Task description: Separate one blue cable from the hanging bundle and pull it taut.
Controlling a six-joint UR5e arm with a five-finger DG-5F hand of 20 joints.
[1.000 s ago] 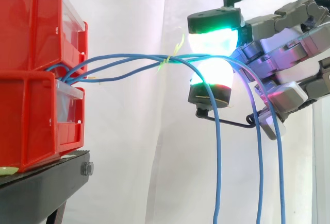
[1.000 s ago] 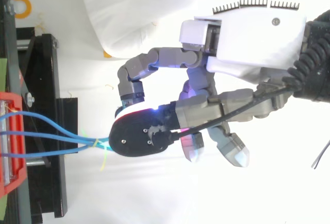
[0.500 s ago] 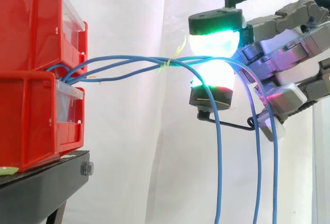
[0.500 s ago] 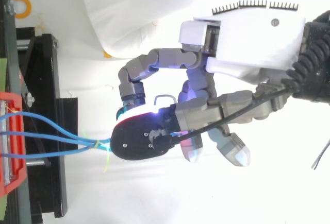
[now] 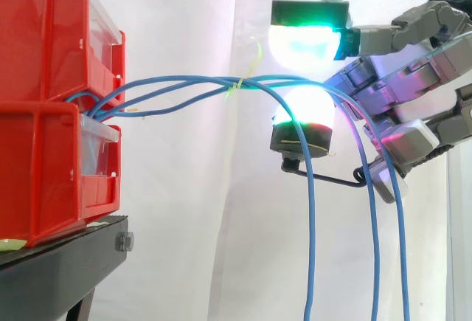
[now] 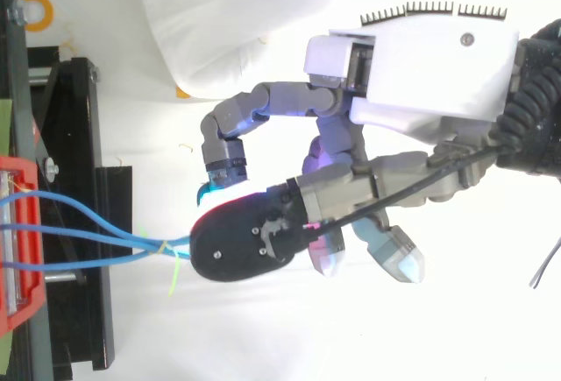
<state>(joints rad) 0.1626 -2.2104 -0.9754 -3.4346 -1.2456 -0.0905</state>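
Note:
Several blue cables (image 5: 184, 88) run from the stacked red bins (image 5: 44, 99) to the right, bound by a thin green tie (image 5: 236, 88), then hang down past my hand (image 5: 413, 92). The bundle passes between two glowing fingertips: an upper pad (image 5: 306, 40) and a lower pad (image 5: 306, 111). A gap shows between the upper pad and the cables, which lie across the top of the lower pad. From above, the cables (image 6: 88, 241) meet at the tie (image 6: 171, 267) just left of the hand (image 6: 412, 66).
The red bins sit on a black stand (image 5: 59, 269) at the left, with a white curtain (image 5: 192, 210) behind. Three cable ends dangle below the hand (image 5: 372, 262). Open space lies between the bins and the hand.
The upper glowing pad has lifted off the cable bundle, opening a gap above it. The lower pad and the cables have barely moved.

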